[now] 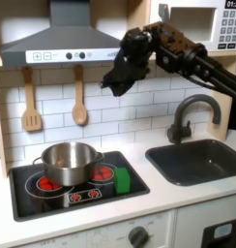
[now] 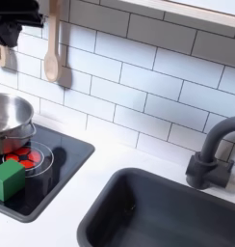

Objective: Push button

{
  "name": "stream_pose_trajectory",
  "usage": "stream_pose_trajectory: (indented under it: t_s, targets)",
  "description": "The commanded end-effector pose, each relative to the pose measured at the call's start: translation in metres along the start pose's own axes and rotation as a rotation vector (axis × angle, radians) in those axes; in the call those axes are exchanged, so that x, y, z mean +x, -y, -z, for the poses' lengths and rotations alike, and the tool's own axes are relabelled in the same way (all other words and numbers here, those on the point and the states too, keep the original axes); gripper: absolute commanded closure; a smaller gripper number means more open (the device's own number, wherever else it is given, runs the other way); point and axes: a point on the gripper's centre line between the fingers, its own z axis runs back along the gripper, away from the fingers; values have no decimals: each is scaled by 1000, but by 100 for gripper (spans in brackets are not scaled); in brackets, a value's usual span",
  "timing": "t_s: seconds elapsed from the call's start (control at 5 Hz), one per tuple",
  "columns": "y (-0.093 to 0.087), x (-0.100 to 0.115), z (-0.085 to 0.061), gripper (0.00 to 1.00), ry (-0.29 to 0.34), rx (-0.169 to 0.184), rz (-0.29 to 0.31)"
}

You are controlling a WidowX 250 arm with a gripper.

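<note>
your gripper (image 1: 117, 83) hangs in the air in front of the white tiled wall in the first exterior view, just under the grey range hood (image 1: 62, 39), and you cannot tell from the pictures whether its fingers are parted or closed. the hood's row of small dark buttons (image 1: 80, 55) sits on its front strip, just up and to the first exterior view's left of the gripper. below, a steel pot (image 1: 68, 162) rests on the black hob (image 1: 130, 184) beside a green block (image 1: 123, 179), with a wooden spoon (image 1: 79, 102) on the wall.

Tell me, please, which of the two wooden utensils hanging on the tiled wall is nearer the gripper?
The plain wooden spoon, on the first exterior view's right of the pair. The slotted spatula hangs further left, away from the gripper.
</note>
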Motion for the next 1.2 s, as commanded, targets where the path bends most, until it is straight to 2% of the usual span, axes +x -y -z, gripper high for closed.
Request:
stream_pose_trajectory:
  t_s: [0.0, 0.4, 1.0]
  targets:
    - [-13, 22, -8, 100, 62, 5, -20]
    - [-24, 35, -6, 100, 101, 11, -26]
    - [-27, 56, -9, 100, 174, 12, -37]
